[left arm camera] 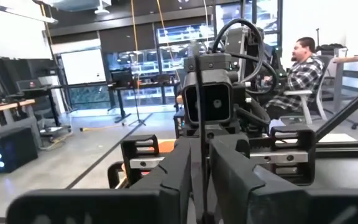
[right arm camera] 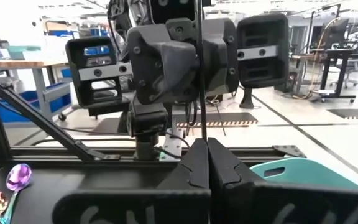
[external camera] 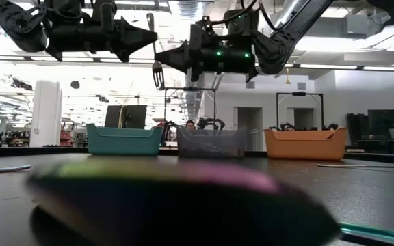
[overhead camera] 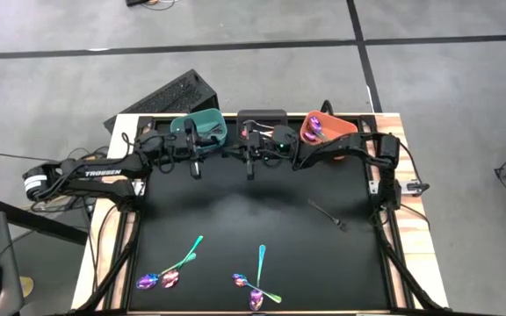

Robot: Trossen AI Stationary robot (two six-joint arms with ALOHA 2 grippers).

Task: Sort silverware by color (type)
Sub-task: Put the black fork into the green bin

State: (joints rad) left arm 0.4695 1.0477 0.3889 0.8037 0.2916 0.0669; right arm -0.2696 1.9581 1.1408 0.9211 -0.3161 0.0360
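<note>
A dark grey fork (external camera: 158,76) hangs upright, tines down, high above the table's far middle, in front of the bins. My left gripper (external camera: 151,35) reaches level from the left and my right gripper (external camera: 163,55) from the right. They meet tip to tip (overhead camera: 223,151), and both are shut on the fork's handle. Several iridescent purple-teal spoons lie flat near the table's near edge. A second dark fork (overhead camera: 328,213) lies flat on the right. Orange-red pieces are not in view. My left gripper pinches the fork's thin handle (left arm camera: 199,134) between its two shut fingers. It comes level from the table's left, fingers across the handle, above the right gripper's hold. The fork is lifted clear and upright. My right gripper pinches the same handle (right arm camera: 199,127) between its two shut fingers, level from the table's right and across it, lower on the handle. The tines (external camera: 158,80) hang free below its fingers, and the handle rises above them past the left gripper.
Along the far edge stand a teal bin (overhead camera: 209,133), a dark grey bin (overhead camera: 262,116) and an orange bin (overhead camera: 334,132), which holds iridescent pieces (overhead camera: 314,128). A raised frame rims the black table top (overhead camera: 235,219). A person sits in the room beyond (left arm camera: 303,62).
</note>
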